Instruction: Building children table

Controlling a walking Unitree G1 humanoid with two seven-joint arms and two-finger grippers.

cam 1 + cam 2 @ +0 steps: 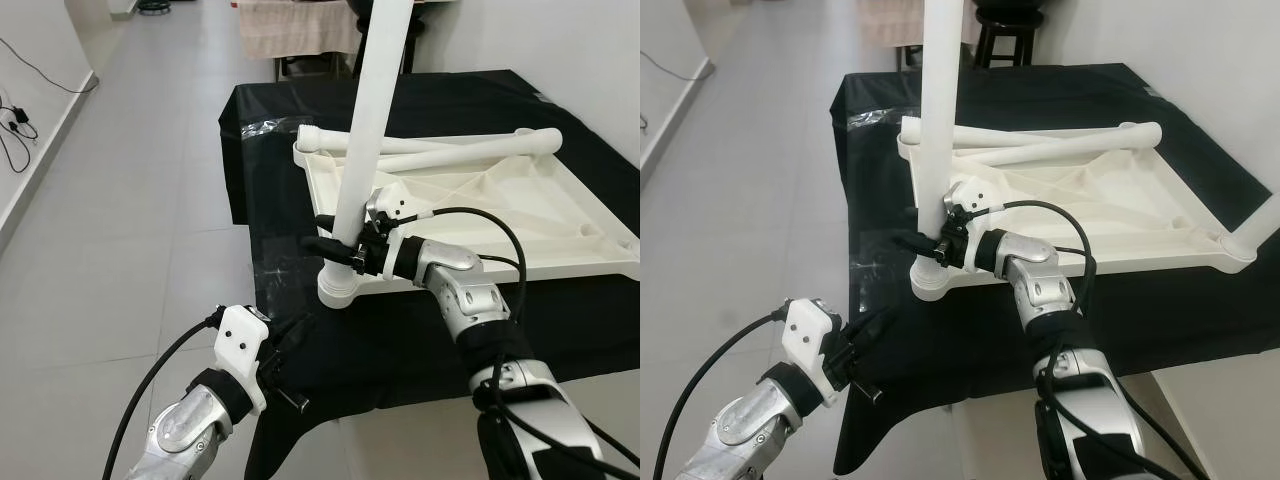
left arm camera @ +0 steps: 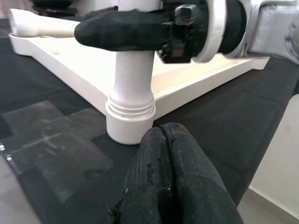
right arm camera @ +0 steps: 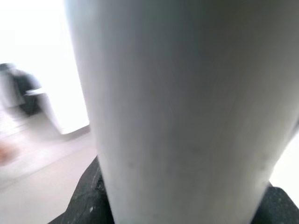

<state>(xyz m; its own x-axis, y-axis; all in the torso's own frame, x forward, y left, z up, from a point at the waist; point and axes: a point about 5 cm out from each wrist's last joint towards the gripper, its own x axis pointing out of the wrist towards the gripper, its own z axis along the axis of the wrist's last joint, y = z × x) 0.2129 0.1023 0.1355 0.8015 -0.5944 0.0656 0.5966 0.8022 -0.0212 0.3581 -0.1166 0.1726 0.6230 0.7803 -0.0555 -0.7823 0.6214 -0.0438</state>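
We saw right gripper clamping upright leg in tabletop corner socket; two loose legs unfitted; left gripper fingers closed, empty.

Silver arms, black cables, black-fingered right hand.

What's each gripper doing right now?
Left gripper: shut, empty, low beside the table corner.
Right gripper: shut on the upright leg.

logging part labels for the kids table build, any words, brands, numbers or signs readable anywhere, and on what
None: no readable text in any view.
White plastic tabletop, lying upside down on the black cloth: no markings visible.
Upright white plastic table leg, clamped by the right end effector: plain.
Left end effector: no label visible.
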